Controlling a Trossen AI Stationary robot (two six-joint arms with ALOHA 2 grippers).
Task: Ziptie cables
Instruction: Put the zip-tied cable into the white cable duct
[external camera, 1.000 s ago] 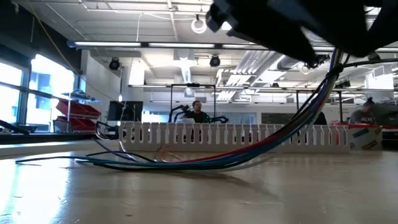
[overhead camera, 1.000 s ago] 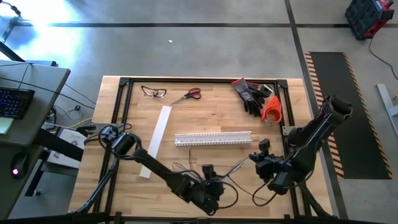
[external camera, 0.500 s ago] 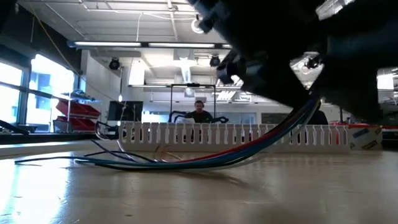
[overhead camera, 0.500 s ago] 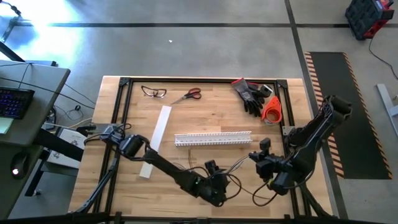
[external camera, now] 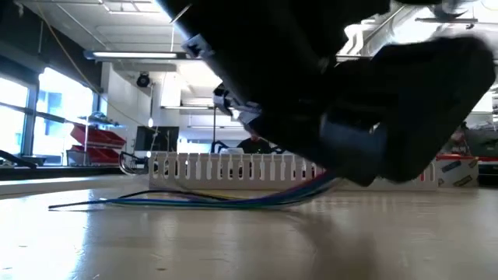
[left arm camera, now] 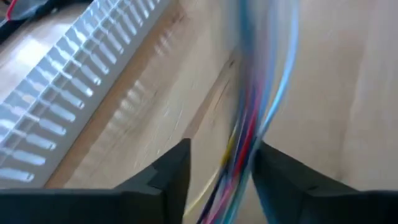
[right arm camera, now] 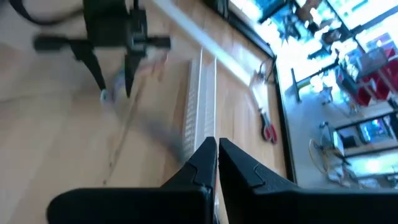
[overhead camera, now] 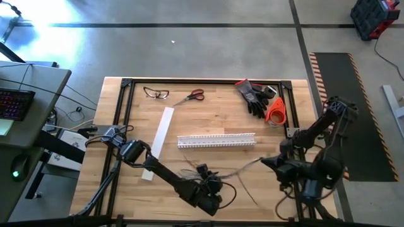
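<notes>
left wrist view: left tool [left arm camera: 217, 171] open astride cables [left arm camera: 252, 118] on worktop [left arm camera: 336, 81]; right tool [right arm camera: 216, 152] pinched shut, holding a thin wire.

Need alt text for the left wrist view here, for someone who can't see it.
Seen from the left arm's wrist, the left gripper has its two dark fingers open around a blurred bundle of cables, blue, red and yellow, running across the wooden table. A white slotted channel lies diagonally nearby.
</notes>
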